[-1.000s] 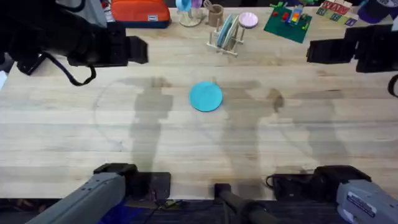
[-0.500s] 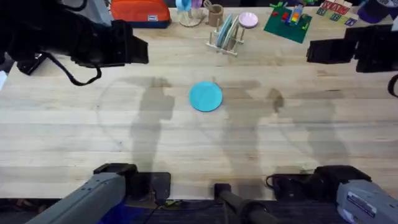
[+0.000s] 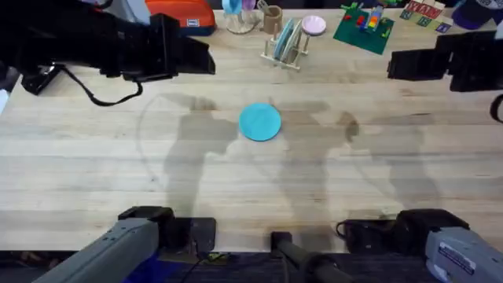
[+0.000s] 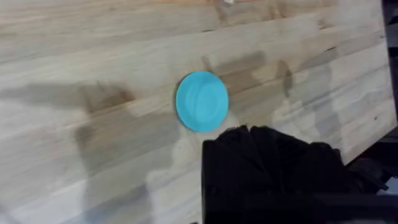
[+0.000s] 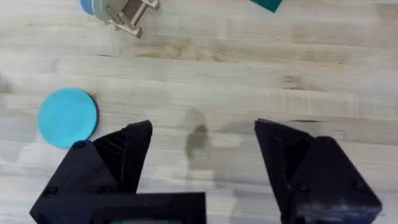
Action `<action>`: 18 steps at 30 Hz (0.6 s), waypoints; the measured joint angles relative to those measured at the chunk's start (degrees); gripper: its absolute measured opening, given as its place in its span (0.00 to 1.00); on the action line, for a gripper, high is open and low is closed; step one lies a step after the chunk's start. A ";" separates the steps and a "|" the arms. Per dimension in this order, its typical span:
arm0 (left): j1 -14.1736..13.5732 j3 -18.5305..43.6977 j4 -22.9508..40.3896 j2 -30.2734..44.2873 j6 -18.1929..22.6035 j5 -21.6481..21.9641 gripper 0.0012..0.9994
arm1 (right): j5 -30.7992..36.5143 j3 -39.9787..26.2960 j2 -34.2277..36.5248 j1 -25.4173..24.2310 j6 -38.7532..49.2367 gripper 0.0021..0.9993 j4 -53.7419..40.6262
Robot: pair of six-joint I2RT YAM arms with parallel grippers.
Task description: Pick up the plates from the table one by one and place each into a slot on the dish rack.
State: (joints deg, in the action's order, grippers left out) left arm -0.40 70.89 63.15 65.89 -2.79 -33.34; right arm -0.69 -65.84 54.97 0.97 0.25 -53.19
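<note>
**One blue plate flat on the table, both grippers raised and empty**

While the right gripper [image 5: 202,168] hangs above bare wood with its two black fingers spread wide apart and nothing between them, the left gripper [image 3: 200,56] sits high over the far left of the table [image 3: 94,165]; its fingers are together, and they show as one dark mass in the left wrist view. Neither gripper touches a plate. A turquoise plate [image 3: 259,122] lies flat near the middle of the table, well apart from both grippers; it shows just beyond the left fingers [image 4: 267,168] in the left wrist view. Farther back stands the dish rack [image 3: 286,43], with plates already upright in its slots. Beside it to the right lies a green brick baseplate [image 3: 363,30], and to the left an orange case [image 3: 179,14].
</note>
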 joint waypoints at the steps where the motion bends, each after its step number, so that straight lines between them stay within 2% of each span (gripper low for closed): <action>1: 0.00 -0.57 -1.10 0.00 0.04 -0.88 0.04 | 0.00 0.00 0.01 0.00 0.00 1.00 0.00; 12: 0.00 -12.40 -12.47 0.04 0.43 -8.30 0.04 | 0.00 0.00 -0.01 0.00 0.00 0.99 -0.02; 18: 0.00 -20.85 -21.31 0.04 0.72 -11.78 0.04 | 0.00 0.00 0.01 0.00 0.00 1.00 -0.02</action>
State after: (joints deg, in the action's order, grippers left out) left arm -0.40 50.03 41.84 65.93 -2.07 -45.12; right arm -0.69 -65.84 54.98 0.97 0.25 -53.21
